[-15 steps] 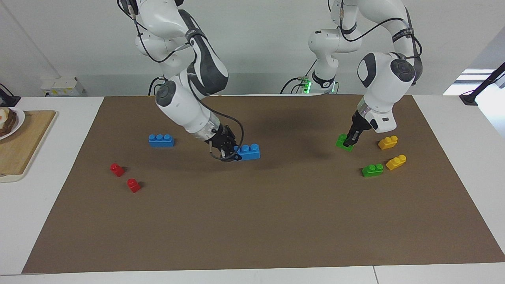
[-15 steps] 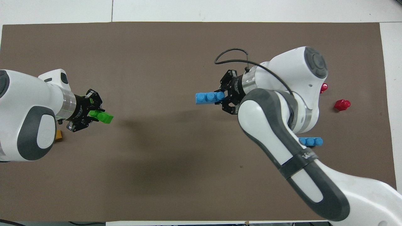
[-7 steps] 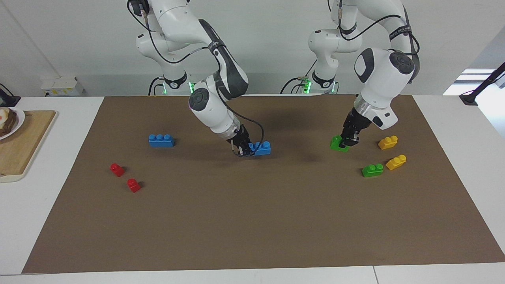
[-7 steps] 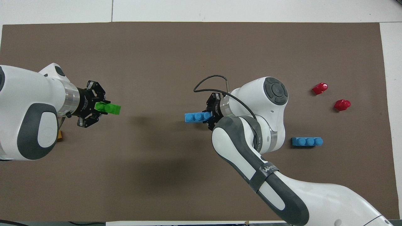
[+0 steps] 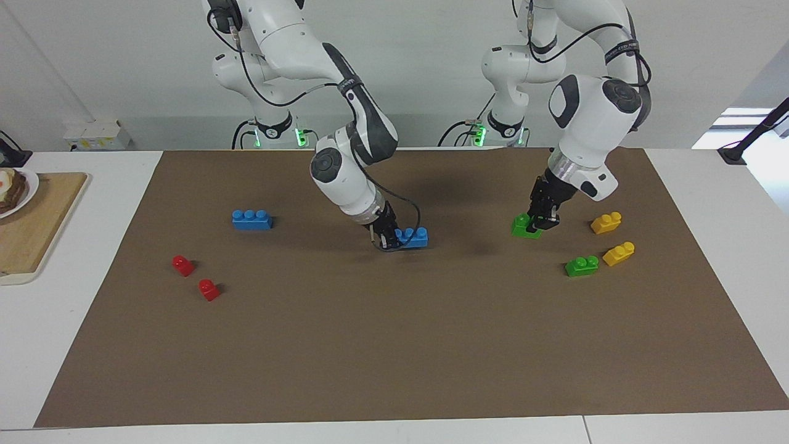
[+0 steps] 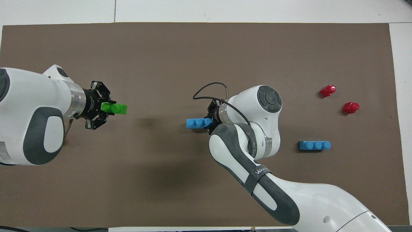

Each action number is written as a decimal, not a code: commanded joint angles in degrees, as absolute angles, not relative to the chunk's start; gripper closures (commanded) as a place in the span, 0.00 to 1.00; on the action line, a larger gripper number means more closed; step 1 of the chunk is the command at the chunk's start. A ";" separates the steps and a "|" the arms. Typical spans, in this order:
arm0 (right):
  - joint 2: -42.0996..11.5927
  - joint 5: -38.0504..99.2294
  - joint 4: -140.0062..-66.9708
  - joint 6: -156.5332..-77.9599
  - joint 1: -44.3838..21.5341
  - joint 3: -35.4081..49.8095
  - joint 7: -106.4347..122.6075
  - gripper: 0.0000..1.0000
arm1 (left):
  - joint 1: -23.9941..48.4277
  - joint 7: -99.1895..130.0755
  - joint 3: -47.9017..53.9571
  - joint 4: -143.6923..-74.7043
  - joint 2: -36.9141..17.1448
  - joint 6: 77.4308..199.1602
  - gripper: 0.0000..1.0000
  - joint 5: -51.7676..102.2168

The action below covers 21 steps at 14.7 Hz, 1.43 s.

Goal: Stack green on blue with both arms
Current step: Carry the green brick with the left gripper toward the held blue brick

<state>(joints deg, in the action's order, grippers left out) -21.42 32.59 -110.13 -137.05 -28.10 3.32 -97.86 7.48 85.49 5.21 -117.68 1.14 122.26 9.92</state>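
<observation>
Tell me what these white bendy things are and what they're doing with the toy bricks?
They are two robot arms, each ending in a black gripper that pinches like two fingers. One picture looks at the robots from across the table; the other looks down from above them, so the sides swap.

The right gripper is shut on a blue brick with three bumps, low over the middle of the brown mat. The left gripper is shut on a green brick, also over the mat.

Lying on the mat are another blue brick, two small red bricks, one more green brick and two yellow bricks. The spare green and the yellow ones are hidden under the left arm in the picture from above.

The green brick is not on the blue one yet.
</observation>
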 commanded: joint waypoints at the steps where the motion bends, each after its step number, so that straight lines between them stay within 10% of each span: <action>1: -23.02 33.84 -110.48 -141.49 -29.18 3.08 -100.45 1.00 | 11.94 91.47 4.48 -117.25 0.62 124.10 0.91 10.64; 10: -23.56 35.16 -113.02 -146.86 -29.18 3.16 -101.60 1.00 | 23.11 105.47 4.66 -115.93 -2.72 127.97 0.93 5.36; 21: -23.47 35.16 -114.26 -148.18 -28.83 3.16 -100.11 1.00 | 29.10 113.86 4.57 -91.32 -22.59 114.69 0.93 2.46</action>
